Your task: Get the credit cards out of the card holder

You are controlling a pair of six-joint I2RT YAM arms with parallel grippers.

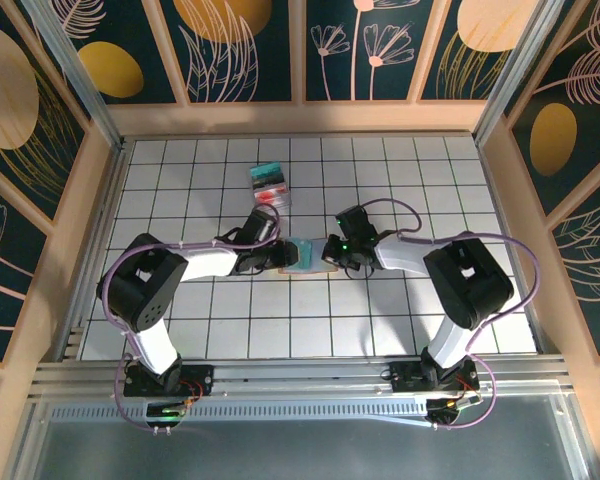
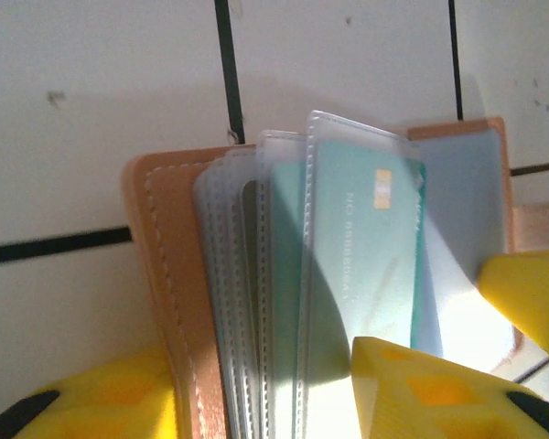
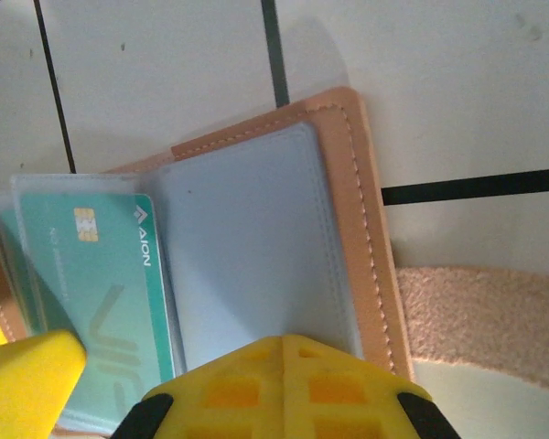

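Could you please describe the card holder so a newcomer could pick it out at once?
On the white tiled table, look to the middle, where the left gripper and right gripper meet. The card holder lies open between them, tan leather with clear sleeves and a teal card showing. Unlike the small clear box farther back, it is flat and stitched.

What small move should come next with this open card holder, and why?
Probably close the left end effector on the left cover and sleeves to steady the holder, while the right one opens and goes to the teal chip card. The card holder lies open, the right end effector presses its grey-blue inner cover, and the left fingers straddle the fanned sleeves, card still inside.
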